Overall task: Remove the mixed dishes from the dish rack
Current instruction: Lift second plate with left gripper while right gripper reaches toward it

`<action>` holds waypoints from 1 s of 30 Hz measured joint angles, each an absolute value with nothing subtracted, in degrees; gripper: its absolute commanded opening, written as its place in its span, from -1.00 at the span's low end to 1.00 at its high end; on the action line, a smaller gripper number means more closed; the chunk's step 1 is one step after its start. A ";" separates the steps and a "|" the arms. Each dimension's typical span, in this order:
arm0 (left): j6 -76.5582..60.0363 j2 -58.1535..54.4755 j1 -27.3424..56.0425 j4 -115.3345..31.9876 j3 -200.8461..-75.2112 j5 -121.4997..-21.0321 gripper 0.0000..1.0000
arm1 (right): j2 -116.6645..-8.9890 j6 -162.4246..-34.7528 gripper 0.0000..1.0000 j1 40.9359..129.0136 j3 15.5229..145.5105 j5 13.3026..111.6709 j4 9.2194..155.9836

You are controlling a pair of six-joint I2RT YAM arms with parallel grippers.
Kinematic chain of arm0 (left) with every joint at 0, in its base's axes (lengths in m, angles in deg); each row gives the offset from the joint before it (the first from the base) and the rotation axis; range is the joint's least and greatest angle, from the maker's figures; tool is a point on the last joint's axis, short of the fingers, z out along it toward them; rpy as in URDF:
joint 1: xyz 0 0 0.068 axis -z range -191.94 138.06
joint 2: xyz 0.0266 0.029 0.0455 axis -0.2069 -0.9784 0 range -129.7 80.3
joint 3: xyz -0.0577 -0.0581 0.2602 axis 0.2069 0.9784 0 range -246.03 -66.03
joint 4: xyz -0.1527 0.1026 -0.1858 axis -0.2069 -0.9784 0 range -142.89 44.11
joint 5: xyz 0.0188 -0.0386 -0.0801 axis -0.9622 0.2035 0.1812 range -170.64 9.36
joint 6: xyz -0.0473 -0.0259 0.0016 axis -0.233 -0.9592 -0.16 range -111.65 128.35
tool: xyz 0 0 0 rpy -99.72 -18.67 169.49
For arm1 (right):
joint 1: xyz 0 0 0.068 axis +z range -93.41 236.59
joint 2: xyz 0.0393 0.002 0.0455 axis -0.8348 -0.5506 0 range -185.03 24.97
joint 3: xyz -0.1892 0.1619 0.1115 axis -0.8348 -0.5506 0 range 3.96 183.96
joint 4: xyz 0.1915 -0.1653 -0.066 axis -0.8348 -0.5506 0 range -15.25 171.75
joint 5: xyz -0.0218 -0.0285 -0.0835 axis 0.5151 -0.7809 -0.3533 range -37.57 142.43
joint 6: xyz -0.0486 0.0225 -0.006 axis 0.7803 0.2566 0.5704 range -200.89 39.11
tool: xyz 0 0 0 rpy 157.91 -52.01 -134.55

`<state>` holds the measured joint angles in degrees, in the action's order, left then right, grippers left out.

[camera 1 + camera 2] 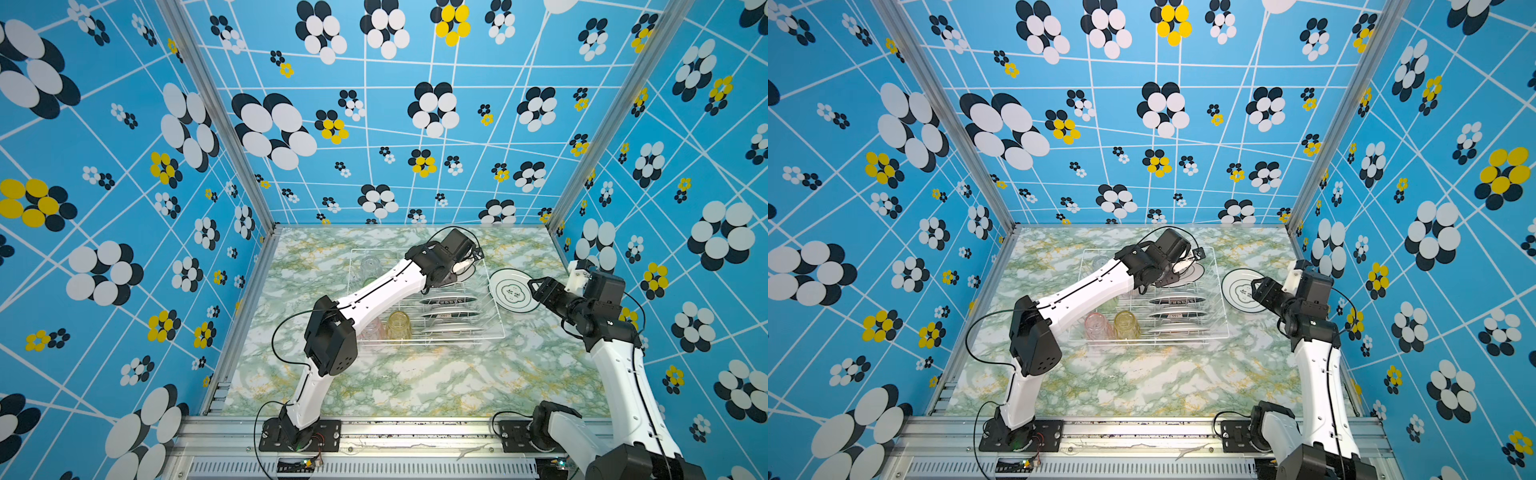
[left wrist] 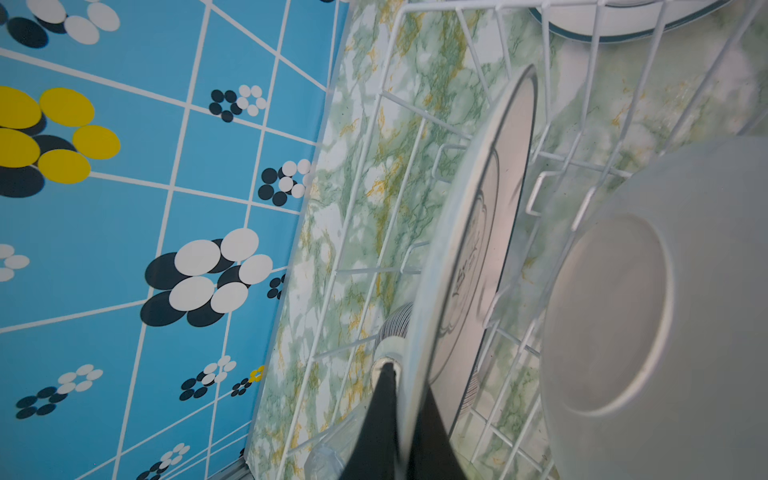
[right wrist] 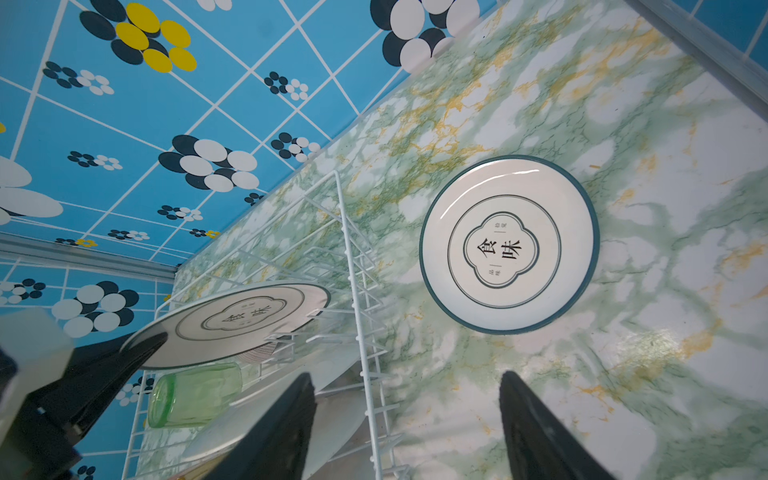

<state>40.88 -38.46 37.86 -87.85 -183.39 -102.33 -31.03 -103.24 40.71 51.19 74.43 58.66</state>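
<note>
In both top views I see the white wire dish rack [image 1: 492, 309] on the far half of the green marbled tabletop [image 1: 415, 382]. Inside it, three standing plates [image 1: 451, 314] sit on edge between the prongs on the right side. An amber tumbler [image 1: 399, 326] and a pink tumbler [image 1: 1098, 326] stand side by side at the near wall, and a clear tumbler [image 1: 371, 266] stands near the far left corner. My left end effector [image 1: 459, 269] reaches over the far right part of the rack and pinches the held plate [image 1: 1190, 274], which is tilted. The plate on the tabletop [image 1: 513, 291] lies flat just outside the rack's right wall, with my right end effector [image 1: 534, 286] at its edge. In the left wrist view, the dark fingers [image 2: 382, 415] press on both faces of the held plate [image 2: 469, 249], seen edge-on, with a striped bowl [image 2: 395, 328] just behind it in the rack. In the right wrist view, the right end effector [image 3: 405, 376] is spread wide with nothing between its fingers. The plate on the tabletop [image 3: 509, 245] lies face up, green-rimmed. A green tumbler [image 3: 195, 392] sits inside the rack near the held plate.
</note>
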 measured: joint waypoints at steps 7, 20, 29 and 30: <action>37.40 -33.12 37.07 -87.50 -183.39 -102.29 -1.00 | -30.99 -103.87 0.43 40.71 51.19 76.07 58.97; 20.71 -22.74 26.28 -88.55 -179.48 -76.30 -1.00 | -28.98 -111.26 0.35 40.73 45.83 93.65 74.24; 8.38 -22.43 19.44 -84.31 -173.68 -52.45 -1.00 | -29.15 -122.84 0.13 42.55 41.59 105.89 92.82; 7.31 -22.50 19.13 -83.54 -173.51 -50.53 -1.00 | -29.15 -123.32 0.10 42.94 41.59 106.45 93.67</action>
